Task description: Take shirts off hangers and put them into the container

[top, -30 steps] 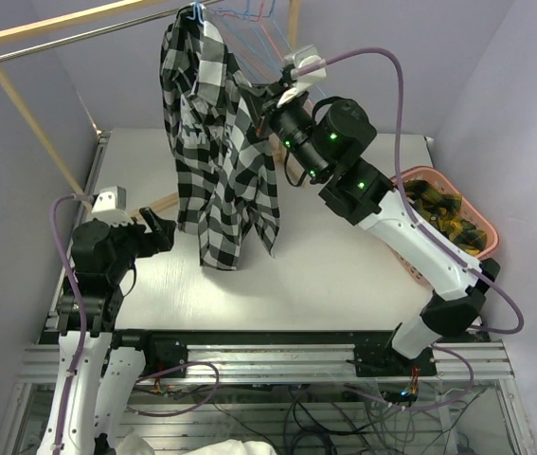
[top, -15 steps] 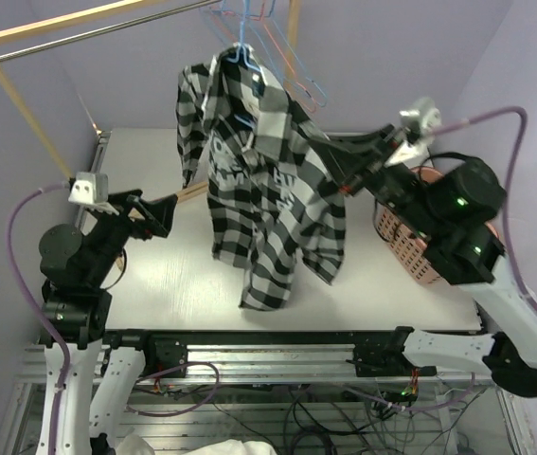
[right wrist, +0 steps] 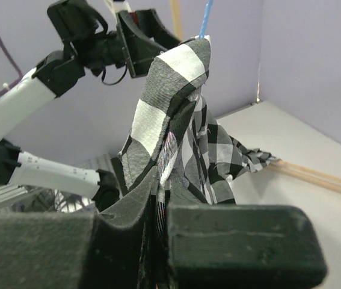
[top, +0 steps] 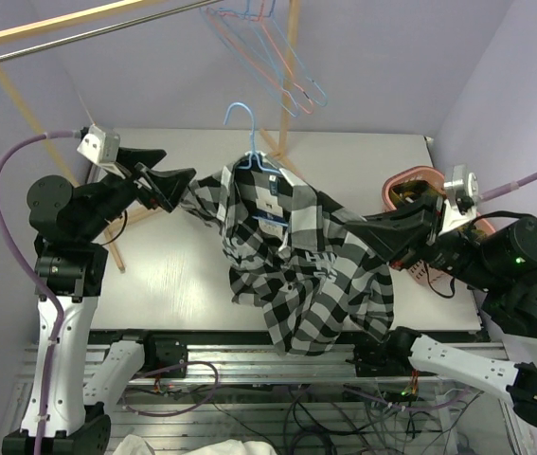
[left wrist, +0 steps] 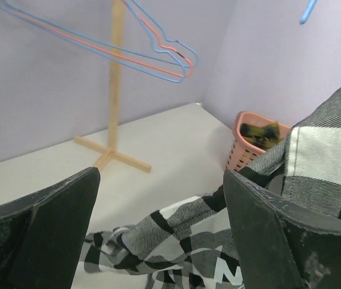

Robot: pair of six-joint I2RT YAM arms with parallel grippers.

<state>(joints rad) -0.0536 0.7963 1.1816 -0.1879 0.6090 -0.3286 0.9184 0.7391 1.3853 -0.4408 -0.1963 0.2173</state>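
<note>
The black-and-white checked shirt [top: 292, 270] is stretched high over the table, with a light blue hanger [top: 249, 142] still in its collar and the hook free in the air. My right gripper [top: 353, 226] is shut on the shirt's fabric [right wrist: 170, 108], pinched between its pads [right wrist: 128, 205]. My left gripper [top: 175, 169] stands wide open beside the shirt's left shoulder, with only cloth [left wrist: 176, 241] below its fingers [left wrist: 44, 229]. The pink container [top: 408, 190] sits at the right, partly hidden behind my right arm. Blue and pink empty hangers [top: 277, 57] hang on the rail.
The wooden rack with its metal rail [top: 88, 33] spans the back; one post [top: 292, 66] stands behind the shirt, and its foot [left wrist: 113, 158] lies on the table. The container [left wrist: 251, 141] holds dark and yellow cloth. Purple walls close in on both sides.
My right arm has swung down and to the right, dragging the shirt and its blue hanger away from the rail. My left arm has risen toward the shirt, jaws spread wide.
</note>
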